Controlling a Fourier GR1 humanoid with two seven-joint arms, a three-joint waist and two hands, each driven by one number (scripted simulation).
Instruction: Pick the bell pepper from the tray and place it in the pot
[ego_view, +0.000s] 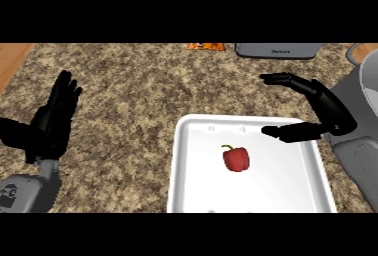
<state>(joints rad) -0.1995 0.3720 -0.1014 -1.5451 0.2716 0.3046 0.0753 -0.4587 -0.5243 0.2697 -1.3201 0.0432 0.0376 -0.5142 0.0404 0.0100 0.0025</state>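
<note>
Red bell pepper (235, 159) lay untouched in the white rectangular tray (193, 170) on the speckled granite counter (140, 115); right hand (325, 112) hovered above, fingers (279, 78) spread; left hand (53, 117) rested open.

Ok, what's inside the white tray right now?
Only the red bell pepper lies in the white tray, near its middle. The right hand hangs over the tray's far right corner, hiding that bit of the rim.
</note>
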